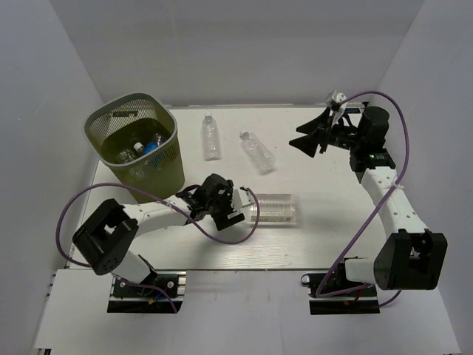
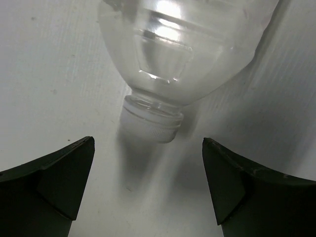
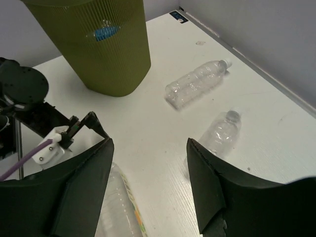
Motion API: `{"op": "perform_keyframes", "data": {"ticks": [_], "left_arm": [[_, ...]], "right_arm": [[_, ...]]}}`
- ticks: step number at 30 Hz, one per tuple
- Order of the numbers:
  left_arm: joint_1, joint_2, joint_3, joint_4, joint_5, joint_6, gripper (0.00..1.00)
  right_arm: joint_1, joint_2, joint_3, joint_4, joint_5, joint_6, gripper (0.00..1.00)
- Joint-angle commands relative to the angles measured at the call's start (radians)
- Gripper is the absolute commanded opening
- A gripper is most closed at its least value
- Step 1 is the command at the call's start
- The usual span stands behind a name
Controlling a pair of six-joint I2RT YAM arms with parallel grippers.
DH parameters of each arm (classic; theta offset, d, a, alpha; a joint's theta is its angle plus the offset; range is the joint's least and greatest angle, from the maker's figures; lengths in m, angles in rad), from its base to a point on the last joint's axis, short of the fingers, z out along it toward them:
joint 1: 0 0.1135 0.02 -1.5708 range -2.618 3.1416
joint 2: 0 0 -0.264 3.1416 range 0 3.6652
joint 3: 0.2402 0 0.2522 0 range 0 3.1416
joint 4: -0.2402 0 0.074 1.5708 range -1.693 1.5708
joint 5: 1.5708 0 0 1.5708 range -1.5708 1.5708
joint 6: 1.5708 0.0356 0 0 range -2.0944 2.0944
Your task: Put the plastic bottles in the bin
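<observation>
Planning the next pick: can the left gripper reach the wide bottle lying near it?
Probably yes: the left gripper is open and the wide bottle lies neck-first just ahead, nothing between.

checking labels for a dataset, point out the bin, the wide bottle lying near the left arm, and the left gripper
bin [image 1: 165, 168]: top external view, mesh side wall
wide bottle [image 1: 275, 208]: top external view, middle of its body
left gripper [image 2: 147, 144]: left wrist view, midway between its open fingertips

My lab test booth, plain grey panels [image 1: 236, 44] walling three sides, white tabletop [image 1: 295, 251], my left arm [image 1: 159, 212] and right arm [image 1: 395, 207] bolted at its edge.
</observation>
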Motion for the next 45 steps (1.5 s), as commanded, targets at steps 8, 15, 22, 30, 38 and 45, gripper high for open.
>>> {"op": "perform_keyframes", "data": {"ticks": [8, 15, 22, 30, 38, 45], "left_arm": [[-0.004, 0.111, 0.101, 0.085, 0.063, 0.083, 1.0], [-0.014, 0.163, 0.141, 0.094, 0.088, 0.051, 0.91], [-0.023, 0.197, 0.144, 0.093, 0.101, 0.04, 0.73], [-0.043, 0.163, 0.153, 0.061, 0.115, 0.005, 0.21], [-0.034, -0.052, 0.195, 0.033, -0.046, -0.222, 0.0], [-0.024, -0.293, 0.339, -0.088, -0.346, -0.341, 0.0]], "right_arm": [[-0.093, -0.065, -0.058, -0.052, -0.106, -0.064, 0.67], [-0.104, -0.075, -0.085, -0.043, -0.109, -0.058, 0.67], [-0.109, -0.082, -0.101, -0.04, -0.111, -0.059, 0.67], [-0.11, -0.088, -0.14, -0.049, -0.108, -0.078, 0.64], [-0.11, -0.107, -0.167, -0.138, 0.037, -0.14, 0.42], [-0.124, -0.104, -0.192, -0.115, 0.188, -0.145, 0.01]]}}
